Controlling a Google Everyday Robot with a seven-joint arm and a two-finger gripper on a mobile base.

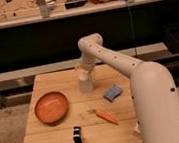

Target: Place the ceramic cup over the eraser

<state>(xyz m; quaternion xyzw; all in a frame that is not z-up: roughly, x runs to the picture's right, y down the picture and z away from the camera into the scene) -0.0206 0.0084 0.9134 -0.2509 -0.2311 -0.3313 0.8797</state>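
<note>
the arm (133, 72) enters from the lower right of the view. its thick lower segment (156, 107) stands upright and rounds over at the top. from there a slimmer link (112, 56) runs up and to the left to a rounded elbow joint (91, 42), the highest point of the arm. below the elbow joint the wrist (86, 60) turns downward. the gripper (84, 72) hangs at the end of the wrist, pointing down, below and slightly left of the elbow joint.
</note>
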